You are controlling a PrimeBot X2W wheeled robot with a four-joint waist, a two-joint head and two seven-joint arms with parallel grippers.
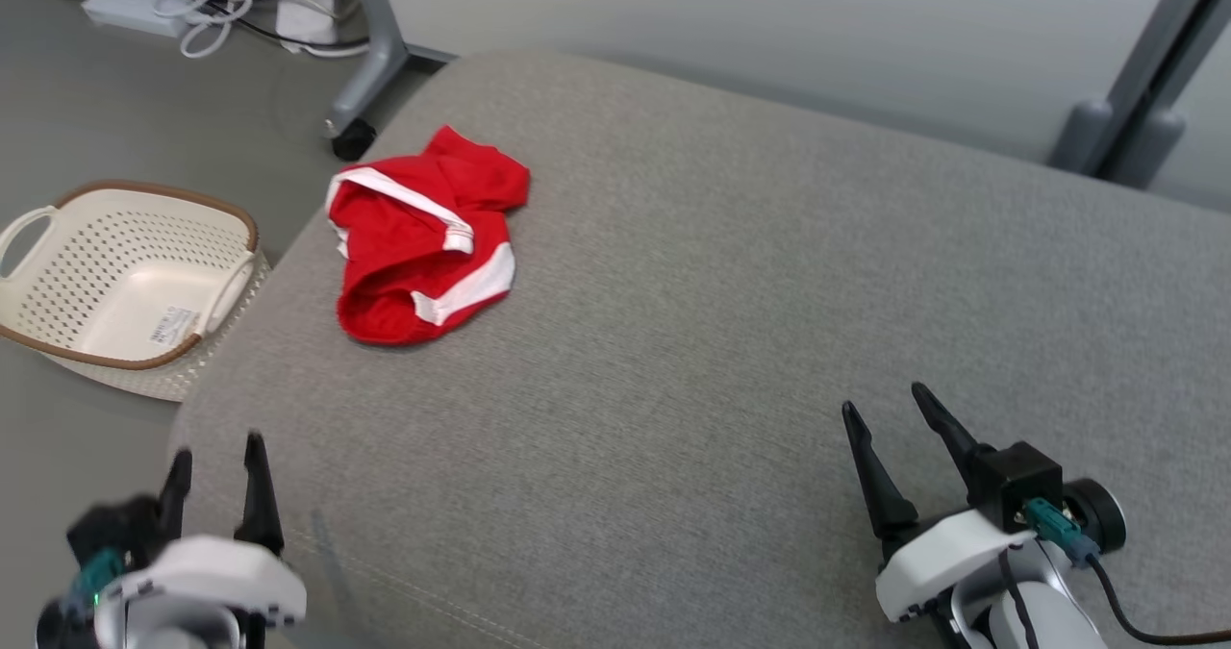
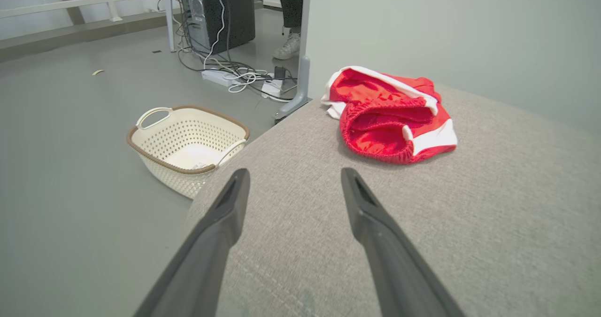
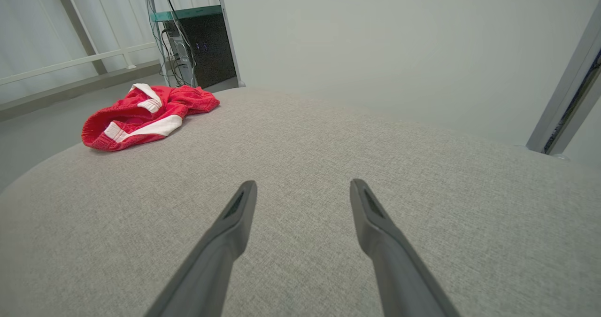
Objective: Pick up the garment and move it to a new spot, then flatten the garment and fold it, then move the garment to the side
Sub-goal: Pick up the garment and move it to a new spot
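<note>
Lying crumpled near the far left edge of your grey cushion (image 1: pixel 731 303), the red shorts (image 1: pixel 423 236) (white trim) sit untouched. Your left gripper (image 1: pixel 218 445) and right gripper (image 1: pixel 881 397) both hover spread wide, empty, well apart from them. Cream laundry basket (image 1: pixel 87 274) stands on the floor beside the cushion.

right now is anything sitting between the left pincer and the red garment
Nothing visible stands in the way. The left pincer is open and points roughly toward the red garment, with bare grey cushion between them. The basket sits on the floor beside the cushion, off that path.
</note>
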